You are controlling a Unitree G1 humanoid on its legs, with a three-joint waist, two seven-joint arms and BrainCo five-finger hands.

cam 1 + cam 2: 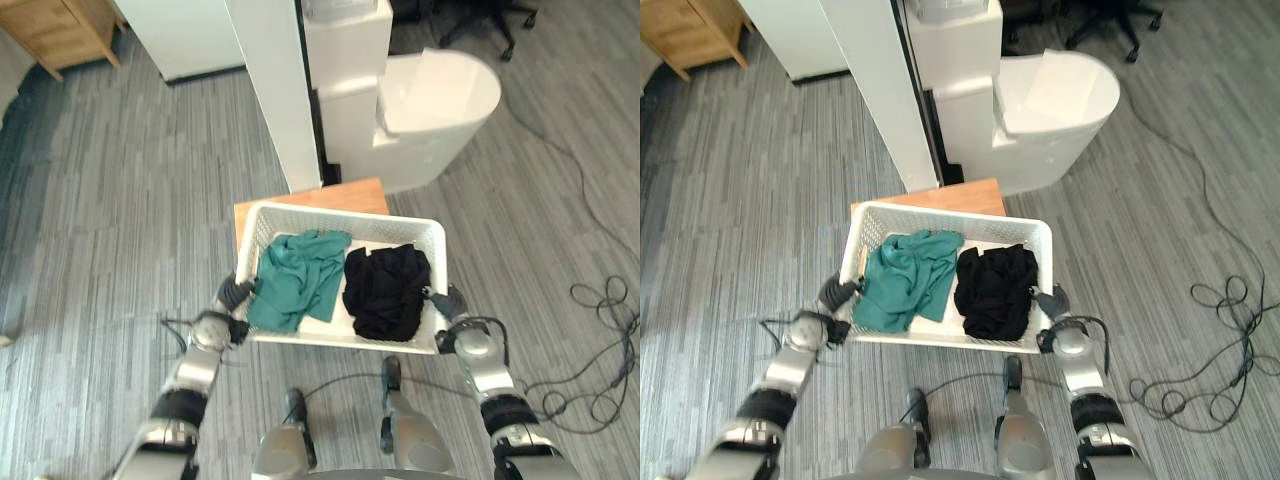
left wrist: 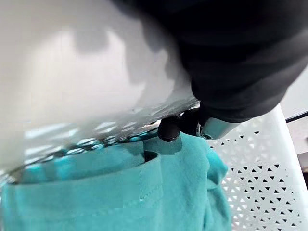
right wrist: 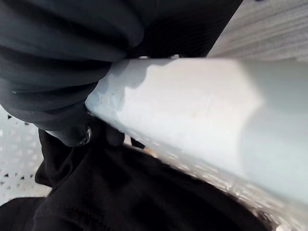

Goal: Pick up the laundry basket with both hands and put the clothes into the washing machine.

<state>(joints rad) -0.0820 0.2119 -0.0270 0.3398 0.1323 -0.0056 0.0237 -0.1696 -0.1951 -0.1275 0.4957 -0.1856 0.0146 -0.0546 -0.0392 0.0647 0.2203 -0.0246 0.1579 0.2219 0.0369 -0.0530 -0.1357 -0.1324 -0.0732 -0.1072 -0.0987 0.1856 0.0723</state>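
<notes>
Nearest, the left hand (image 1: pixel 232 297) and right hand (image 1: pixel 447 302) grip the two short ends of one white perforated laundry basket (image 1: pixel 340 214), held crosswise before the robot.

Left wrist view: dark fingertips (image 2: pixel 168 130) hooked over the rim, resting on teal cloth inside. Right wrist view: fingers (image 3: pixel 79 136) curled over the opposite rim, against black cloth.

Head views give the load: two items. A teal garment (image 1: pixel 298 280) lies in the robot's left half and a black garment (image 1: pixel 386 292) in the right half, touching at the middle.

The basket's far edge overlaps a small wooden table (image 1: pixel 330 197). The basket is lifted clear.

Beyond the table a white panel (image 1: pixel 272 90) stands upright, and just right of it is one white washing machine (image 1: pixel 440 100). The table sits between basket and machine.

Far left corner: a wooden cabinet (image 1: pixel 60 28). Far right: an office chair base (image 1: pixel 490 20).
</notes>
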